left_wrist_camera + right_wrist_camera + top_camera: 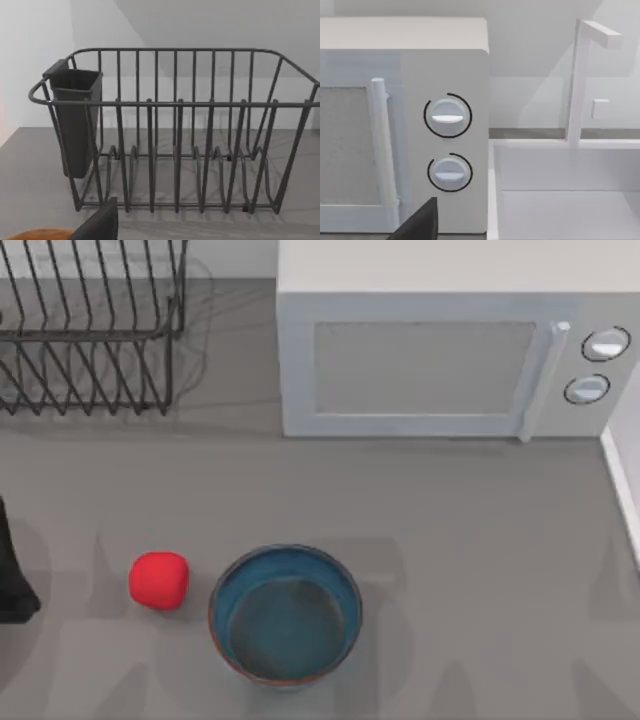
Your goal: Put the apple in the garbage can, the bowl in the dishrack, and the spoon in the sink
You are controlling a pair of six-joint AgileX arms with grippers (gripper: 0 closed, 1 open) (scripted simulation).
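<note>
Black against the tabletop's left edge, the left arm's gripper sits left of the bowl; whether it is clenched I cannot tell. Just left of the bowl lies the apple, likely light and firm, best pinched across its middle. The bowl looks glossy, rigid and slippery; grip its rim. Up-left of the bowl stands the dishrack.

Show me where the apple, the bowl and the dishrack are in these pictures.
apple [159,580], top view, middle of its red top.
bowl [285,620], top view, blue inside floor.
dishrack [175,103], left wrist view, front top rail wire.
</note>
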